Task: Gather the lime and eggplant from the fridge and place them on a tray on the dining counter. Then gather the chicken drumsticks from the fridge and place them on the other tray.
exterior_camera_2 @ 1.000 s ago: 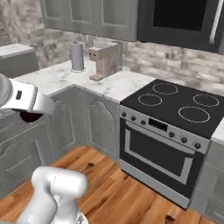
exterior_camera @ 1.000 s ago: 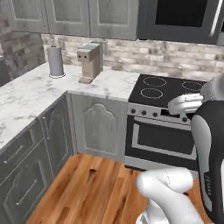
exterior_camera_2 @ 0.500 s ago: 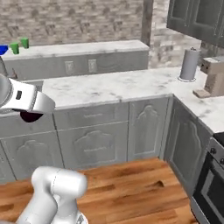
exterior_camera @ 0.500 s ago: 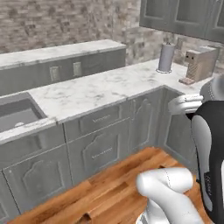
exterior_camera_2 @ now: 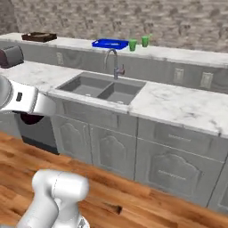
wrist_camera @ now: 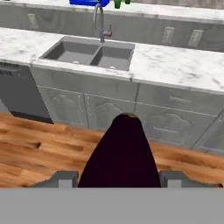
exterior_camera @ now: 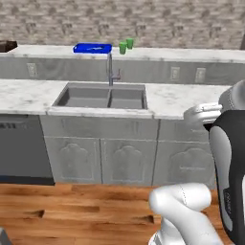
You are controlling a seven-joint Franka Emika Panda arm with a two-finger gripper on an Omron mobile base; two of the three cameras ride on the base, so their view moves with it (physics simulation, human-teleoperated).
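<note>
Your whole view has swung since a second ago: the stove, paper towel roll and coffee machine have gone from sight because the base turned, and you now face a grey double sink (exterior_camera: 101, 96) set in a marble bench (exterior_camera: 25, 91).

Reading left to right in the right base view, you have one dark tray (exterior_camera_2: 39, 37) at the far left of the raised dining counter (exterior_camera_2: 187, 54), then one blue tray (exterior_camera_2: 109, 43), then two green cups (exterior_camera_2: 132, 44) standing just beside it. One curved faucet (exterior_camera_2: 114, 62) rises behind the sink's two basins. Three wall outlets show on the grey backsplash in the left base view, one left of the faucet and two right of it. At the left of the bench sits one dark dishwasher front (exterior_camera: 21, 149), then grey cabinet doors over the wood floor (exterior_camera: 72, 206).

Your gripper (wrist_camera: 118, 178) is clamped on the eggplant (wrist_camera: 120, 155), one finger on each side of its dark purple body, the stem end pointing away toward the cabinets. You are carrying it in the air above the floor, well apart from both trays.
</note>
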